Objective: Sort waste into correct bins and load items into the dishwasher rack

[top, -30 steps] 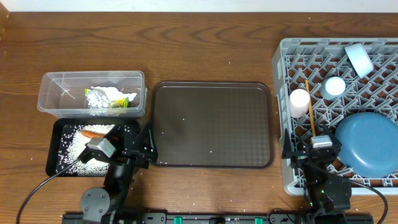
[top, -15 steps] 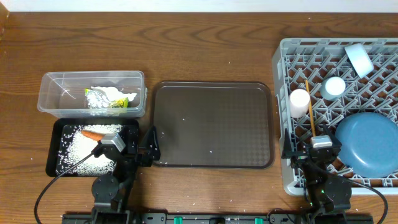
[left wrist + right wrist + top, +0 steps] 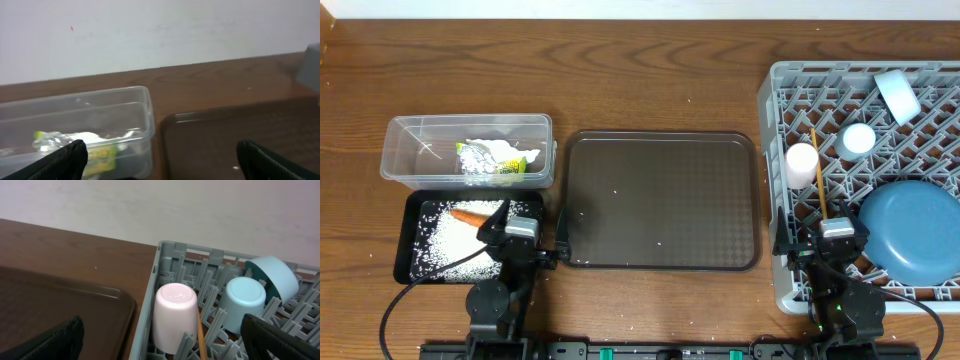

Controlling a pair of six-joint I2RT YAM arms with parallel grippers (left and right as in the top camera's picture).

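Brown wooden surface (image 3: 660,70). We see left end effector (image 3: 161,150), right end effector (image 3: 161,326) spread wide, empty. Wrapper (image 3: 510,168) in clear tub (image 3: 395,150), rice (image 3: 440,240) in black tray (image 3: 402,240), white cup (image 3: 174,310) mouth-down in rack (image 3: 775,100) to drain; we judge sorting done.

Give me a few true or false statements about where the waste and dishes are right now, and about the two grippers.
1. The snack wrapper lies in the clear tub. True.
2. The carrot piece is in the clear tub. False: it lies in the black tray with the rice.
3. The blue plate is in the dishwasher rack. True.
4. The white cup sits mouth up in the rack. False: it is upside down, beside the chopsticks.
5. The left gripper and right gripper each hold something. False: both are open and empty.
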